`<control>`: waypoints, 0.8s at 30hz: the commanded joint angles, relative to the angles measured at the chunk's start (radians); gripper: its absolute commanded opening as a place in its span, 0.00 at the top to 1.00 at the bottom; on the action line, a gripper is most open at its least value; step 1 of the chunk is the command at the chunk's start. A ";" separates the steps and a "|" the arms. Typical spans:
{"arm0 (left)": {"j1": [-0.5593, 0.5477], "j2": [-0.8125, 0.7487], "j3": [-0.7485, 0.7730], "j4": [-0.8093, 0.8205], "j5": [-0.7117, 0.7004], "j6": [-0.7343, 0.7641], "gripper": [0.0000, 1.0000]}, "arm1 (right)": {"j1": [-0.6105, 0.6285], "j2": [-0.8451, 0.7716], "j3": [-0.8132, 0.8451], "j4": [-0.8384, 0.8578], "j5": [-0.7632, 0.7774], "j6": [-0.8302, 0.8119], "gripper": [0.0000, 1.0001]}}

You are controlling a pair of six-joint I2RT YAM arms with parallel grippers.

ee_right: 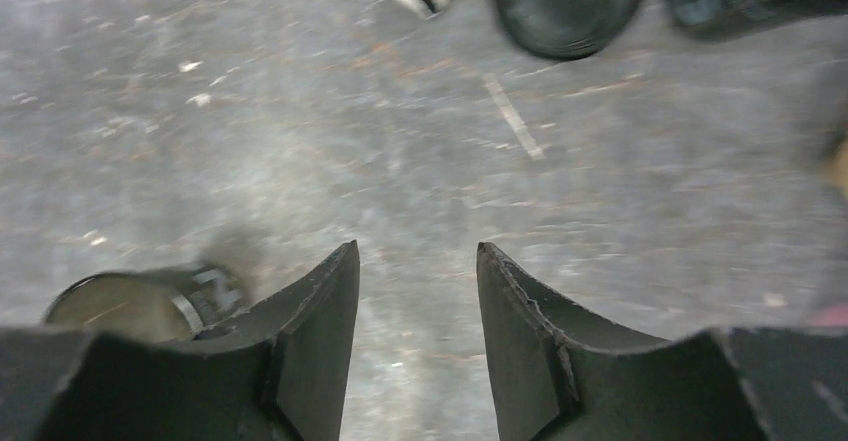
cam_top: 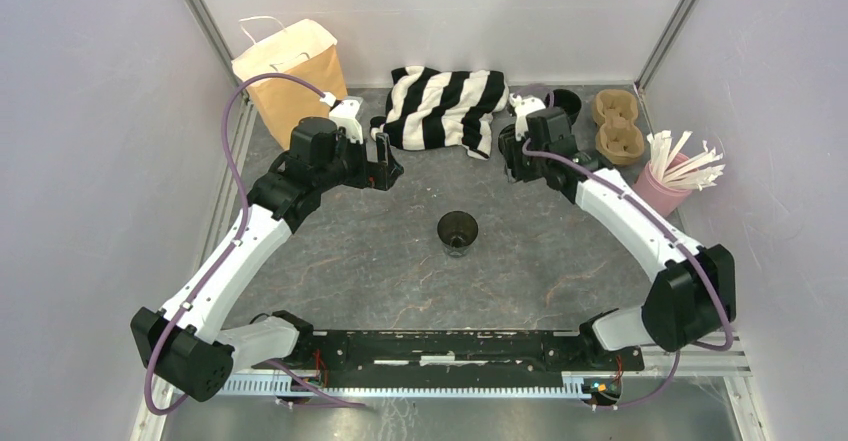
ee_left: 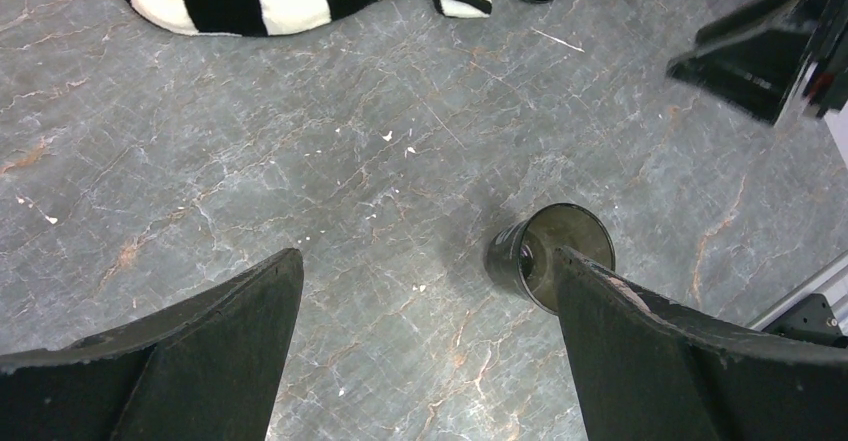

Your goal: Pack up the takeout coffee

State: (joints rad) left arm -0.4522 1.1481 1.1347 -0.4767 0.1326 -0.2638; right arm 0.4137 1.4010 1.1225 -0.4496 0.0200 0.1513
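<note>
Top external view: the takeout coffee (cam_top: 565,104) stands at the back right of the grey counter (cam_top: 380,261), just beside the cardboard cup carriers (cam_top: 617,124) and tucked close behind the right arm's wrist. From this height its lid is hard to tell from a dark opening. A lidless black cup (cam_top: 457,232) stands upright mid-counter, between the two arms and clear of both. The brown paper bag (cam_top: 287,69) stands in the back left corner, well apart from the coffee, with a striped cloth (cam_top: 440,107) lying between them along the back wall.

Left pincer (ee_left: 430,256), seen from the left wrist, has its fingers spread wide over bare counter, gripping nothing. One finger hides the edge of the lidless cup, and a flat black lid is cut off by the top of that view.

Right pincer (ee_right: 417,248), in a blurred right wrist view, shows its fingers parted with only counter between them. Dark round shapes along the top of that view are too smeared to identify.
</note>
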 commanded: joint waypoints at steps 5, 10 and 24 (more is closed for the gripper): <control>-0.006 0.005 0.047 0.005 -0.012 0.037 0.00 | -0.047 0.242 0.309 -0.118 0.253 -0.110 0.41; -0.005 0.014 0.065 -0.016 -0.030 0.057 0.00 | -0.129 0.425 0.486 -0.163 0.304 0.063 0.42; -0.006 0.015 0.063 -0.039 -0.073 0.090 0.00 | -0.146 0.636 0.564 -0.094 0.417 0.289 0.59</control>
State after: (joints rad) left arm -0.4522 1.1706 1.1633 -0.5117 0.0845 -0.2367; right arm 0.2623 2.0308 1.6440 -0.5915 0.3717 0.4126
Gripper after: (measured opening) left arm 0.994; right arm 0.417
